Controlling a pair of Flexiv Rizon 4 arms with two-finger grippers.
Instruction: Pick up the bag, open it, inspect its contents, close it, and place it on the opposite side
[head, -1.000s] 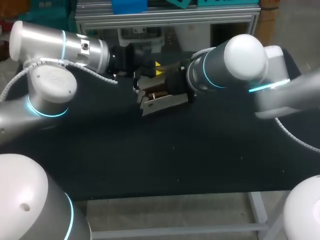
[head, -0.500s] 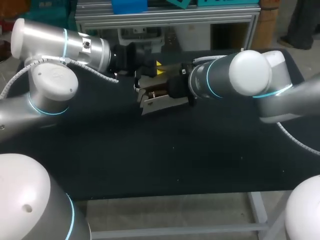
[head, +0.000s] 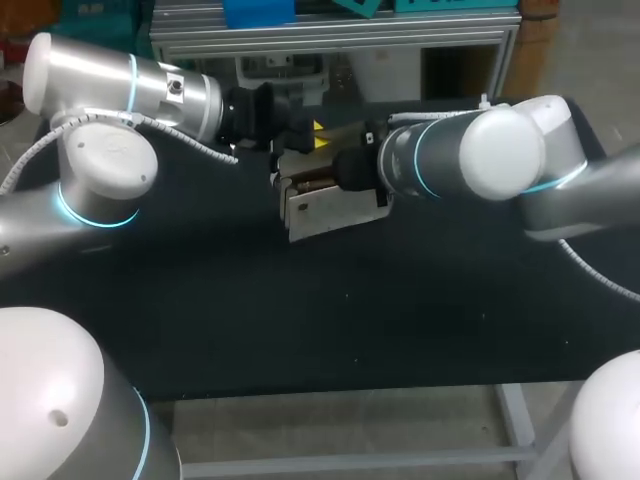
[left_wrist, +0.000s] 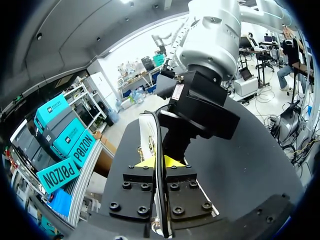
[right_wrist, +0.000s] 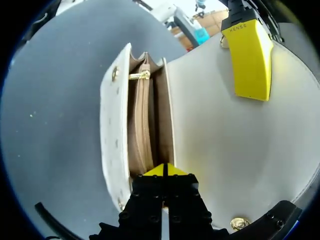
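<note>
The cream bag (head: 325, 208) hangs open above the black table (head: 330, 310), between my two grippers near the far edge. In the right wrist view its flap (right_wrist: 225, 135) is folded back, showing a tan lining with a zipped pocket (right_wrist: 142, 125) and a gold clasp (right_wrist: 139, 76). My left gripper (head: 312, 132) is shut on the flap's thin edge (left_wrist: 148, 132), beside the black strap (left_wrist: 159, 150); one of its yellow fingers (right_wrist: 249, 60) lies flat on the flap. My right gripper (right_wrist: 163, 170) is shut on the rim at the near end of the bag's mouth.
An aluminium frame (head: 330, 40) runs just behind the table's far edge, close to the grippers. The table's front edge (head: 350, 392) lies well below the bag. Both forearms (head: 150, 90) (head: 480, 150) meet over the far middle.
My right arm has swung its elbow further right and turned at the wrist. The bag's front face has tipped down and toward the camera a little. Both grips are unchanged.
</note>
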